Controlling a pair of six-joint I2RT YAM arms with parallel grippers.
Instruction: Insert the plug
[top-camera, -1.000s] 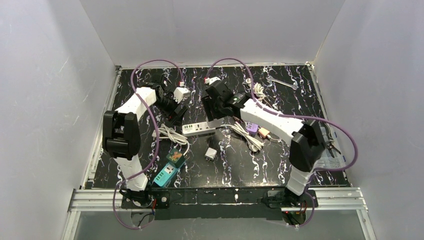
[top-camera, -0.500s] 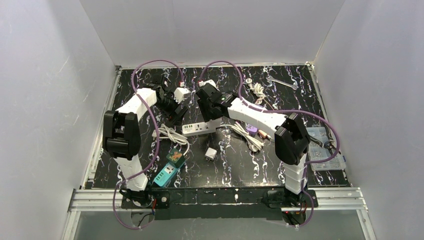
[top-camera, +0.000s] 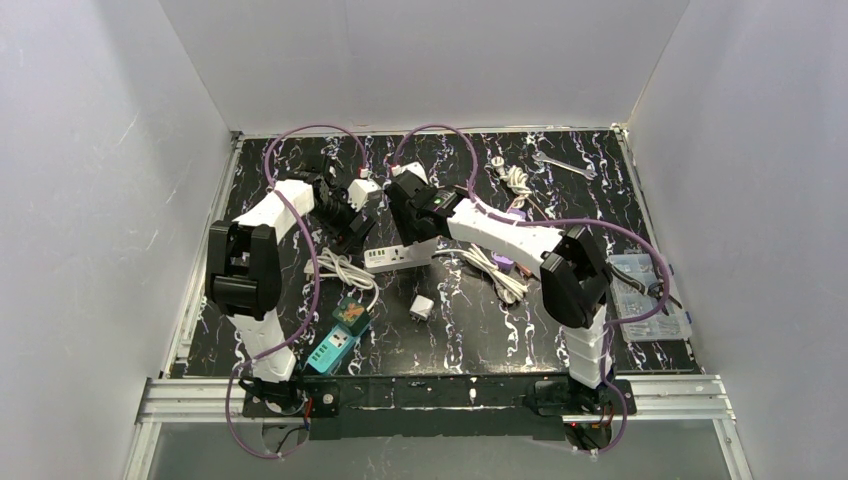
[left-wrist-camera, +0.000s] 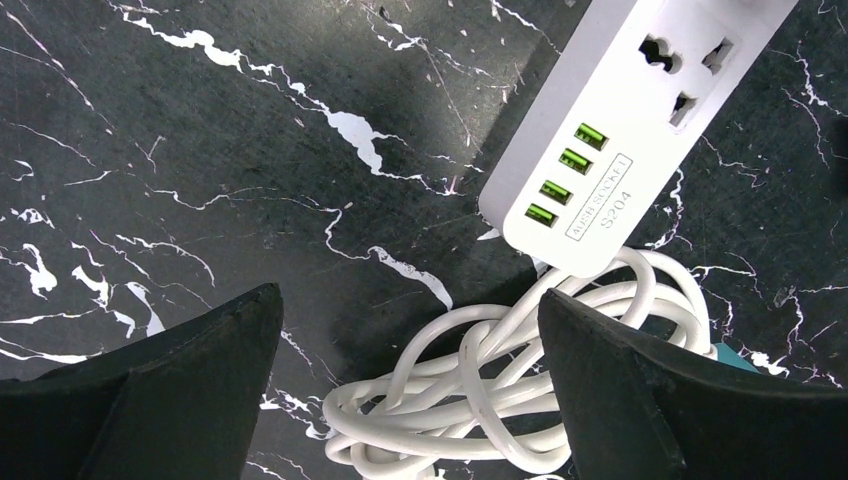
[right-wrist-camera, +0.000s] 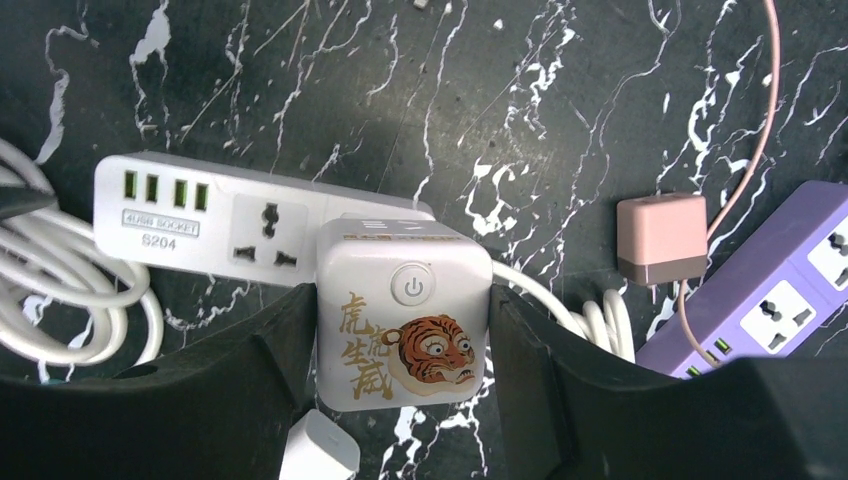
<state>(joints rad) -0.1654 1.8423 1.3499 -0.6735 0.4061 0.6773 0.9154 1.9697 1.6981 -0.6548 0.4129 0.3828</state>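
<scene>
My left gripper (left-wrist-camera: 408, 300) hangs wide open by the USB end of the white power strip (left-wrist-camera: 620, 130); I'd brace it there. My right gripper (right-wrist-camera: 400, 295) clamps the tiger-print cube plug (right-wrist-camera: 405, 350) over the strip's sockets: square it, then press straight down.

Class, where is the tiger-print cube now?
Right wrist view, centre: the tiger-print cube is held in the right gripper, over the white power strip, left of the pink charger.
</scene>
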